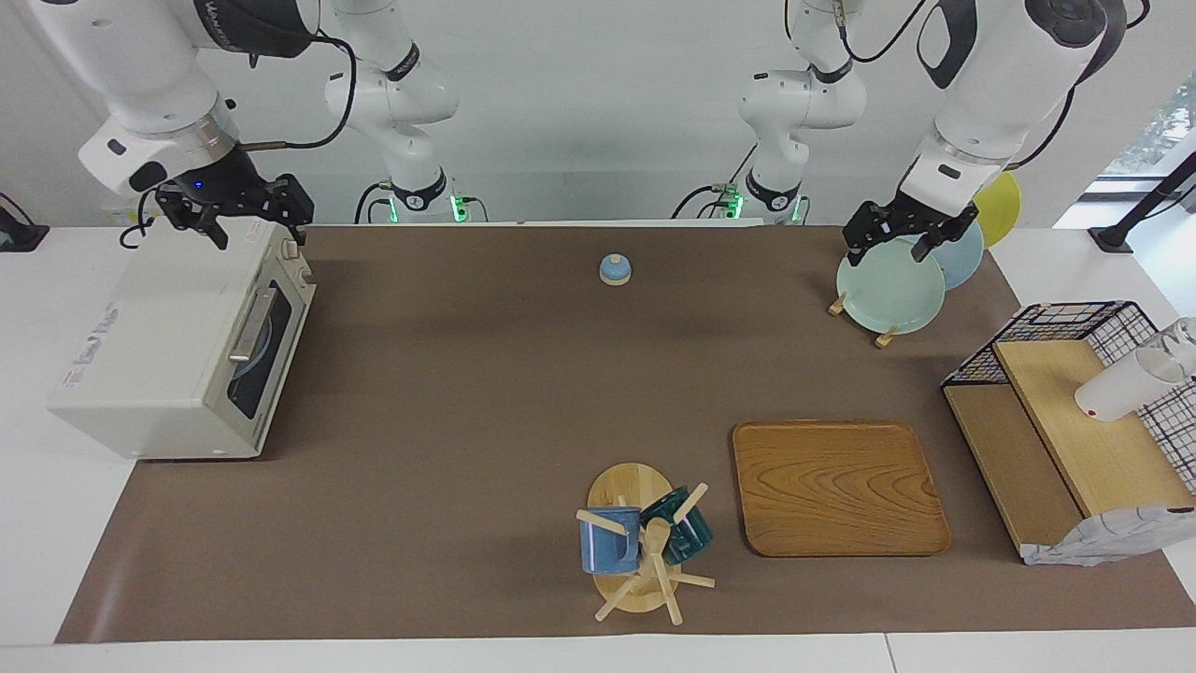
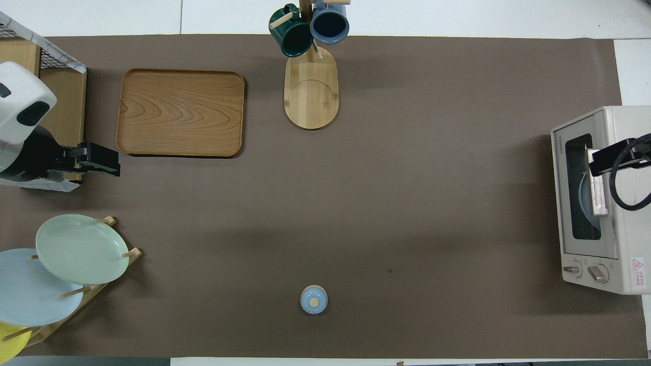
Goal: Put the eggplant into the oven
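The cream-white oven stands at the right arm's end of the table with its glass door closed. Through the window I see the rim of a pale blue plate. The eggplant is out of view. My right gripper hangs open and empty above the oven's top, level with the door handle and by the door's edge; in the overhead view one of its fingers shows over the door handle. My left gripper waits open and empty over the table near the wooden tray.
A plate rack holds green, blue and yellow plates. A small blue lidded knob sits near the robots. A wooden tray, a mug tree with two mugs and a wire-and-wood shelf stand farther out.
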You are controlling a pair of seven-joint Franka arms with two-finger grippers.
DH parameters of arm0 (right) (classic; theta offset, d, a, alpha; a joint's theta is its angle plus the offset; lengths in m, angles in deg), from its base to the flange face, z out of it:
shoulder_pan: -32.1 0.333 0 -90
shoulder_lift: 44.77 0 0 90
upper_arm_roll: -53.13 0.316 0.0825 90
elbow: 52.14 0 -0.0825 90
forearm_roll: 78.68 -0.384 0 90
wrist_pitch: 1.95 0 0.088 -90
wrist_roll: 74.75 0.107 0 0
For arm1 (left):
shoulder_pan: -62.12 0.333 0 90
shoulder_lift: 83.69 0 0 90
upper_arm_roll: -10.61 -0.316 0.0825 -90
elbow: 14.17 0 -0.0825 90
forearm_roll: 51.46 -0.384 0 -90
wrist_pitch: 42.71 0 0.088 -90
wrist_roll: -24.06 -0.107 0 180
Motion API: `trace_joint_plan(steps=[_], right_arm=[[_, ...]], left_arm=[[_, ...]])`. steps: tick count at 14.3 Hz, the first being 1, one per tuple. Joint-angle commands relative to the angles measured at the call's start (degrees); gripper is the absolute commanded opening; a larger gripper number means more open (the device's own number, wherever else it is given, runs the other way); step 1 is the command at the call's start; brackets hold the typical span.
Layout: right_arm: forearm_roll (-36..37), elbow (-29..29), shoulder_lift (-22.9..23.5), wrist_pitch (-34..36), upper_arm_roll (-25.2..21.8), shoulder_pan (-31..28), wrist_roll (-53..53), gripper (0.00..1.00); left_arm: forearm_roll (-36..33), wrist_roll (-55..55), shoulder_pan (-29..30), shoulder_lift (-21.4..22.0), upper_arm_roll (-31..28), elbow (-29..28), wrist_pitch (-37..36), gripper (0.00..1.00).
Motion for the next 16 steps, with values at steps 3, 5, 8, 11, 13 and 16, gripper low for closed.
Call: trace_joint_plan(steps=[3, 5, 8, 11, 13, 16], right_arm=[[-1.67, -1.48, -1.49, -0.2, -0.79, -0.41, 0.47, 1.0], [-1.67, -1.04, -1.4, -1.42, -0.88, -1.11, 0.9, 1.0], [-1.4, -0.86, -1.22, -2.48, -0.88, -1.29, 0.91, 1.0], [-2.89, -1.74, -1.49, -2.48, -0.62, -2.08, 0.9, 1.0], [-2.9, -4.18, -2.71, -3.53, -0.09, -0.51, 1.6, 1.0], [-2.99, -4.9, -3.07, -3.19, -0.09, -0.59, 3.72, 1.0]], left_arm=[[-0.76, 0.44, 0.39, 0.59, 0.24, -0.68, 0.66, 1.0], [-0.76, 0.44, 0.39, 0.67, 0.16, -0.68, 0.57, 1.0], [-0.76, 0.44, 0.39, 0.59, 0.16, -0.68, 0.57, 1.0], [-0.76, 0.44, 0.39, 0.59, 0.24, -0.68, 0.66, 1.0], [-0.76, 0.44, 0.39, 0.59, 0.16, -0.68, 0.57, 1.0], [-0.76, 0.44, 0.39, 0.59, 0.16, -0.68, 0.66, 1.0]])
